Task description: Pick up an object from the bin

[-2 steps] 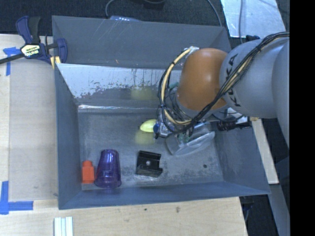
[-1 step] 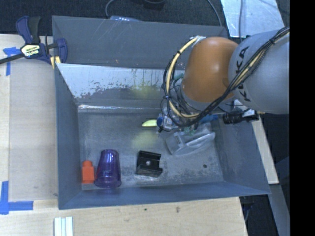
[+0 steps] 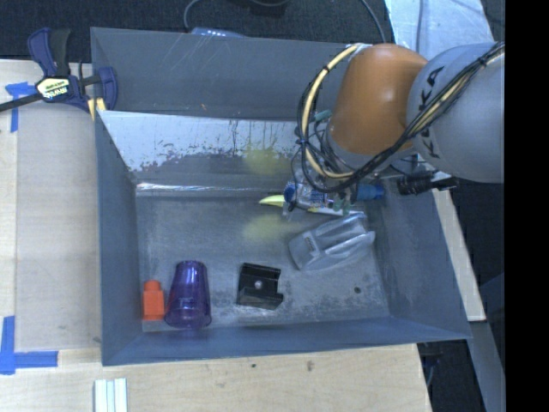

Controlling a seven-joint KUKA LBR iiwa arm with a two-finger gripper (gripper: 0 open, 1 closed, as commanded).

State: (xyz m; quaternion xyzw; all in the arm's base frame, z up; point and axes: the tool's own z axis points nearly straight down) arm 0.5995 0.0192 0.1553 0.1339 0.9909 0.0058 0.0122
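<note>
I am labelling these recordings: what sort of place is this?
Probably a robotics lab's bin-picking station: a cabled robot arm reaches into a grey metal bin holding loose items like a purple cup and a black block.

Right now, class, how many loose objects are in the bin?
5: an orange piece and a purple cup at front left, a black block front centre, a grey object right of centre, a yellow piece by the gripper. The arm may hide others.
</note>
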